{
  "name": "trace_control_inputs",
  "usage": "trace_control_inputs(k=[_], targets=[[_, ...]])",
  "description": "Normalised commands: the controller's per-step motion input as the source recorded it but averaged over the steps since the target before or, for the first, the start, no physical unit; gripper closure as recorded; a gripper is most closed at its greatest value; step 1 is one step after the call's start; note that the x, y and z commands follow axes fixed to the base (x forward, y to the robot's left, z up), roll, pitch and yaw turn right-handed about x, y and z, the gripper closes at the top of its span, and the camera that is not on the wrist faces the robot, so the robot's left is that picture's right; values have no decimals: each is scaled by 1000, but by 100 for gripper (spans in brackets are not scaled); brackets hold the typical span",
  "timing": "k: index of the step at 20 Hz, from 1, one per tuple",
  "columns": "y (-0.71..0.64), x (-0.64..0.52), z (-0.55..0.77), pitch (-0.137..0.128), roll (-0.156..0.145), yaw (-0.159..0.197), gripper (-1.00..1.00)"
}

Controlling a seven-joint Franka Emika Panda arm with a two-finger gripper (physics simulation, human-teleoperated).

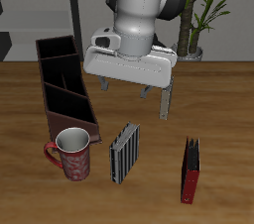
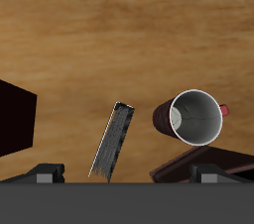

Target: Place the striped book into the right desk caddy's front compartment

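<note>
The striped book (image 1: 124, 153) stands upright on the table near the front edge, beside the mug; it also shows in the wrist view (image 2: 112, 141). The right desk caddy (image 1: 64, 84) is a long dark reddish-brown box with dividers, running from beside the mug toward the back; a corner of it shows in the wrist view (image 2: 179, 165). My gripper (image 1: 157, 103) hangs open and empty above the table, farther back than the striped book and well above it. In the wrist view the gripper (image 2: 127, 174) has its jaws wide apart.
A red mug (image 1: 71, 154) stands at the caddy's front end, close to the striped book; it also shows in the wrist view (image 2: 193, 117). A red-and-black book (image 1: 190, 170) stands on the striped book's other side (image 2: 15, 119). A potted plant (image 1: 195, 30) stands at the back.
</note>
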Motion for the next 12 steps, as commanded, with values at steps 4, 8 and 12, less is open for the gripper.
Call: trace_control_inputs(k=[4, 8, 12], targets=[[-136, 48, -149, -23, -12, 10, -100], [5, 15, -38, 6, -5, -16, -100], [14, 85, -338, 13, -1, -52, -100]])
